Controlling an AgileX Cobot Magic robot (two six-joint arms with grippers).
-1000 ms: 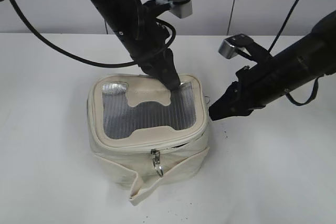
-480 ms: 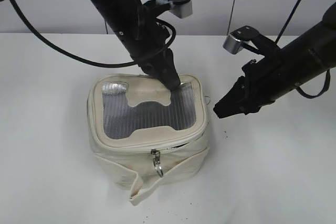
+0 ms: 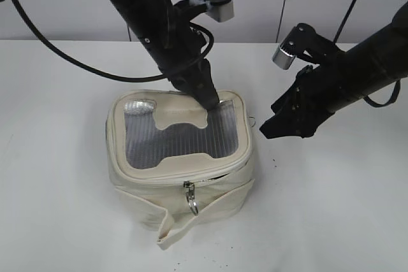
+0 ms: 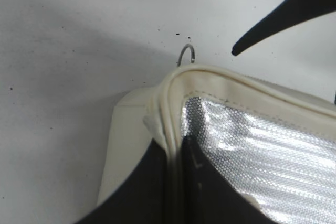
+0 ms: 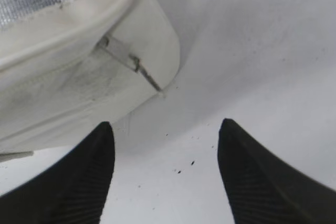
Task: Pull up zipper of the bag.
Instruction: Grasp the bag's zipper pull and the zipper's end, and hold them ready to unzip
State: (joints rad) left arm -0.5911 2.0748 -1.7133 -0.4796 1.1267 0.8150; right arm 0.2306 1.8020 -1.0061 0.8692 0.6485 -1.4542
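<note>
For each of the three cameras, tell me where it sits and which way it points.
Exterior view: in front of the table, slanting down at the bag; both arms show.
Left wrist view: on the left arm, looking down its fingers pressing the bag's top edge; a ring pull shows.
Right wrist view: low on the right arm, facing the bag's corner between open fingertips.
Shared: the right gripper appears in all three.
</note>
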